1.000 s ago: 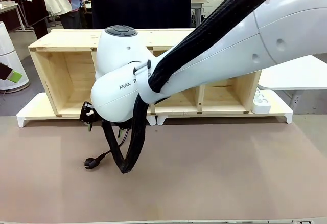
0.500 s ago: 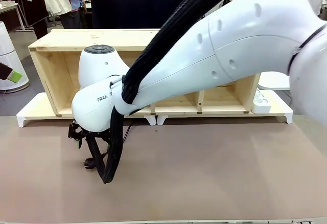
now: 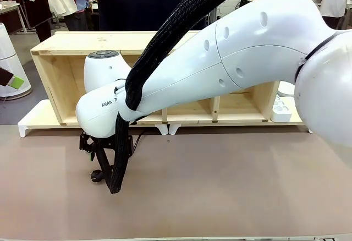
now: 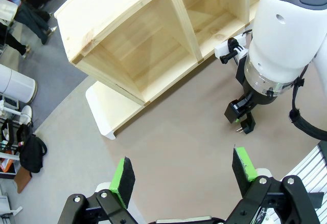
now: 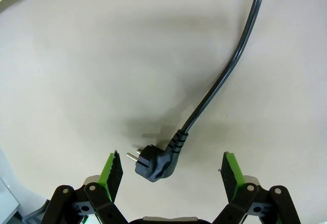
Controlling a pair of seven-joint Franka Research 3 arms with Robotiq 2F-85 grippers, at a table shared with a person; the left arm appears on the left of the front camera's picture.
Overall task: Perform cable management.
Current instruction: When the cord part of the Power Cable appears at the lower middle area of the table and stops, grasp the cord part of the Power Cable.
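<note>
Behind the wooden shelf (image 3: 66, 44), a person's dark top (image 3: 144, 7) read FILA. From the right wrist, the cable (image 5: 217, 91) ended in a pronged plug (image 5: 153, 166) that lay between the right gripper's (image 5: 172, 158) spread, empty fingers (image 5: 113, 172). The left gripper (image 4: 183, 158) gaped empty too.

The right arm (image 3: 236, 59) reaches from the right across the middle to the left side, with its wrist (image 4: 280, 40) turned down. The right gripper (image 5: 172, 158) points downward, very low, its jaws spread wide with nothing gripped. The left gripper (image 4: 183, 166) hangs higher on the left, jaws also spread wide, nothing between them.
</note>
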